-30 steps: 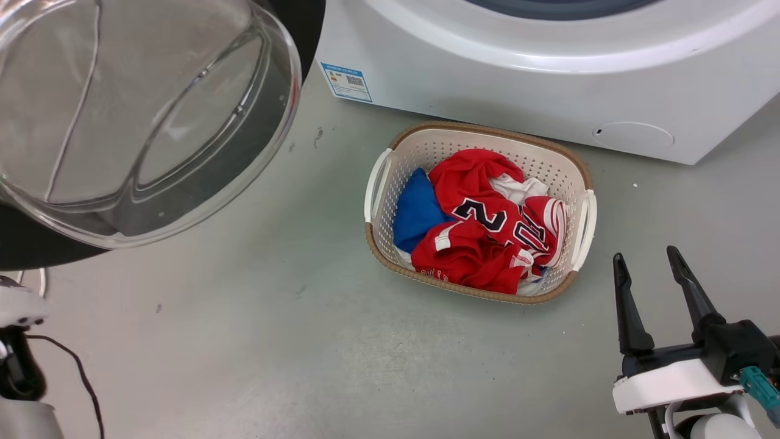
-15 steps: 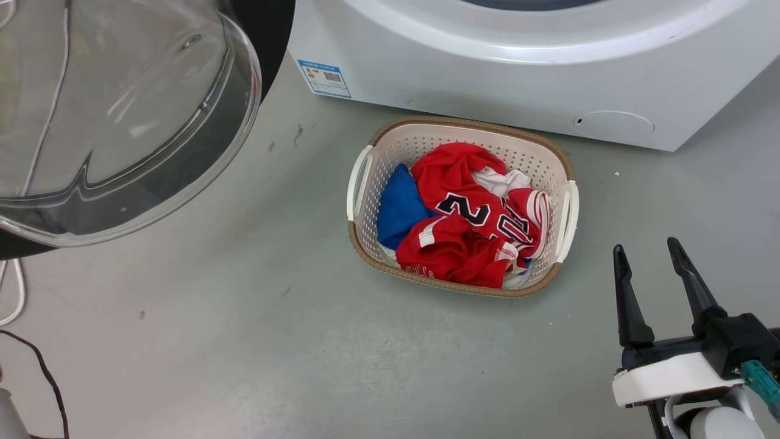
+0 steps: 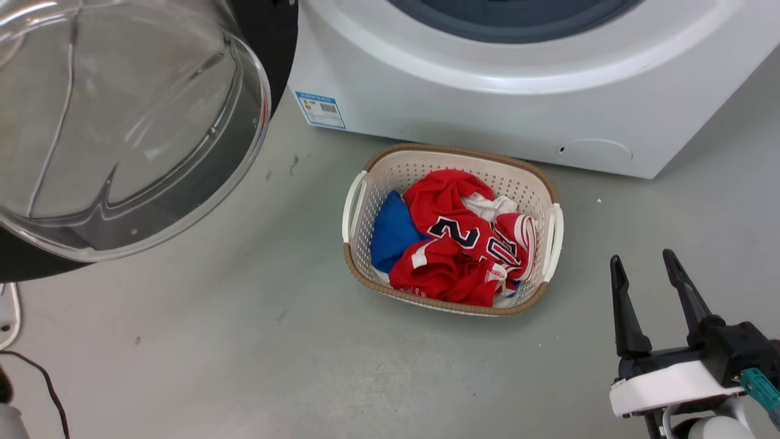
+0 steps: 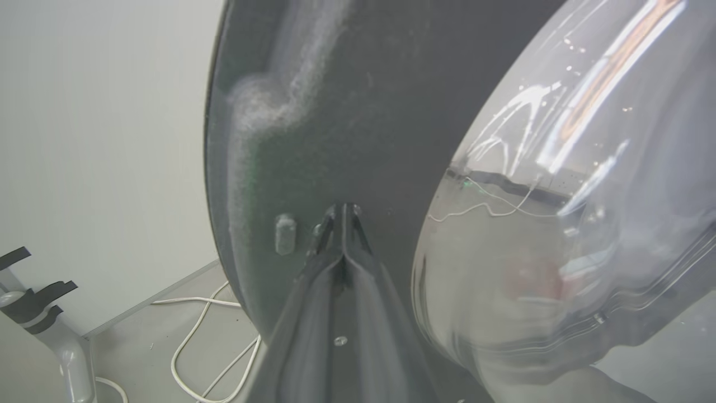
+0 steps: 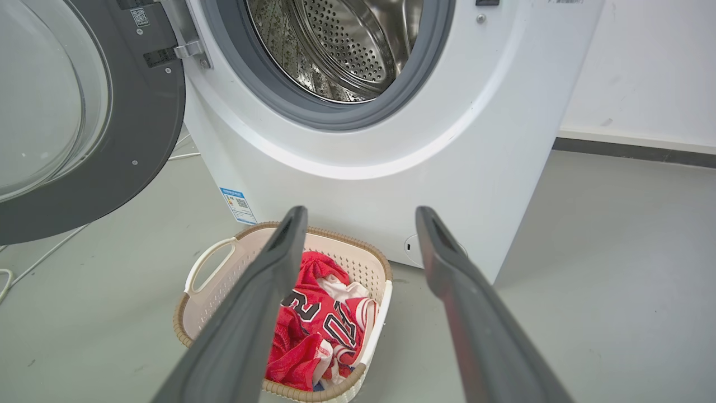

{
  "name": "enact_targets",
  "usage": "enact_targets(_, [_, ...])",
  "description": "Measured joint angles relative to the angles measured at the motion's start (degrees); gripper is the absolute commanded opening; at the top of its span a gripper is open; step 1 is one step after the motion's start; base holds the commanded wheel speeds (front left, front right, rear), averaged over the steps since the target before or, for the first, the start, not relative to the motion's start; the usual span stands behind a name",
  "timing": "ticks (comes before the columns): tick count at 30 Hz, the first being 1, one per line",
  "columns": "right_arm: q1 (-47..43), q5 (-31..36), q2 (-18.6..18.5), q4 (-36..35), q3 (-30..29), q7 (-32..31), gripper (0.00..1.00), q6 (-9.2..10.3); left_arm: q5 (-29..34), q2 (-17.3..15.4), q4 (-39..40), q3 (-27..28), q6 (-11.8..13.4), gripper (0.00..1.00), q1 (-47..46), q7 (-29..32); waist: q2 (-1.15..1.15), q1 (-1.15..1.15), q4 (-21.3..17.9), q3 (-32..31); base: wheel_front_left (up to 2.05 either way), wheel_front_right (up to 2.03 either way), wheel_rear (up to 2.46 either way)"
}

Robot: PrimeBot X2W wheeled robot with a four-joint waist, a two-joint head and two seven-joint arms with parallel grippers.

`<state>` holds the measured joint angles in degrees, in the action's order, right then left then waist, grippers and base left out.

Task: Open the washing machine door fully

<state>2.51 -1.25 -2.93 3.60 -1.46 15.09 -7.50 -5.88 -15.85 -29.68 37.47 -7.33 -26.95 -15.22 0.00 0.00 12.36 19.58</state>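
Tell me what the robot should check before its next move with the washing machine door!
1. The washing machine door is swung off the drum opening: ok.
2. The door is as far open as it goes: cannot tell.
3. The left hand is shut, tips at the door's dark ring: ok.
4. The right hand is open and holding nothing: ok.
5. The laundry basket sits apart from the door: ok.

1. We read a large dark "2" on the red jersey (image 3: 463,241) in the basket (image 3: 451,149); the numeral beside it is folded and unclear.
2. We see a blue-edged label (image 3: 320,110) with a QR code low on the washing machine (image 3: 487,116), its print too small to read.
3. We see a white QR sticker (image 5: 141,17) on the washing machine door (image 5: 151,112), which is also unreadable.
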Motion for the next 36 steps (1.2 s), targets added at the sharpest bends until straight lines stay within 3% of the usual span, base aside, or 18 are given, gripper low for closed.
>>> enact_targets(14, [-3.75, -4.16, -0.01, 0.83, -0.21, 0.00, 1.00, 0.00, 0.69, 3.01, 10.51, -2.46, 0.00, 0.00, 9.93, 0.00, 0.00, 0.00, -1.08, -9.82, 0.00, 0.00, 0.00])
enact_targets(29, [-7.44, -5.04, 0.01, -1.49, -0.85, 0.00, 1.00, 0.00, 5.10, 10.63, 28.93, -12.43, 0.07, 0.00, 22.75, 0.00, 0.00, -0.01, -4.36, -17.73, 0.00, 0.00, 0.00])
enact_targets(36, [-8.69, -5.42, 0.00, -2.71, -1.05, 0.00, 1.00, 0.00, 5.83, 12.34, 34.20, -17.42, 0.52, 0.00, 30.03, 0.00, 0.00, -0.01, -7.66, -19.76, 0.00, 0.00, 0.00])
